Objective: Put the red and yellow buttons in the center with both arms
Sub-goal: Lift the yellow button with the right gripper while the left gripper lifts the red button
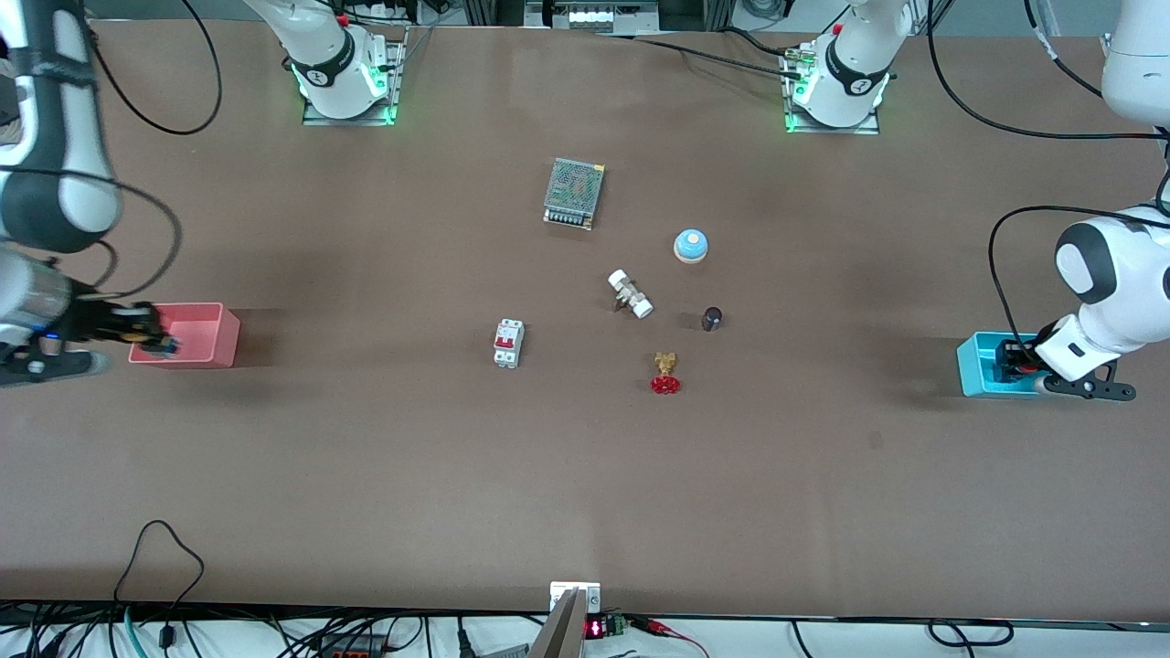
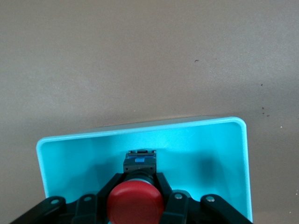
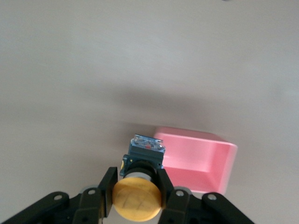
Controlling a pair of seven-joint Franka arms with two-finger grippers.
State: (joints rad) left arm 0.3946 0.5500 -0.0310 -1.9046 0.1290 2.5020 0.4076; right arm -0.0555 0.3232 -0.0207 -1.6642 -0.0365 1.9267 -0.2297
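Transport step: left gripper fingers clamp the red button over the blue bin, right gripper fingers clamp the yellow button beside the pink bin; next, carry both to the worktop center.

Smooth plastic pink bin and blue bin; matt brown tabletop; brass valve.

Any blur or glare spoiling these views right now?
Front view: the right gripper by the pink bin is smeared with motion blur; the left gripper at the blue bin is sharp. Left wrist view: red button crisp, soft sheen on the bin wall. Right wrist view: yellow button clear, tabletop washed pale.
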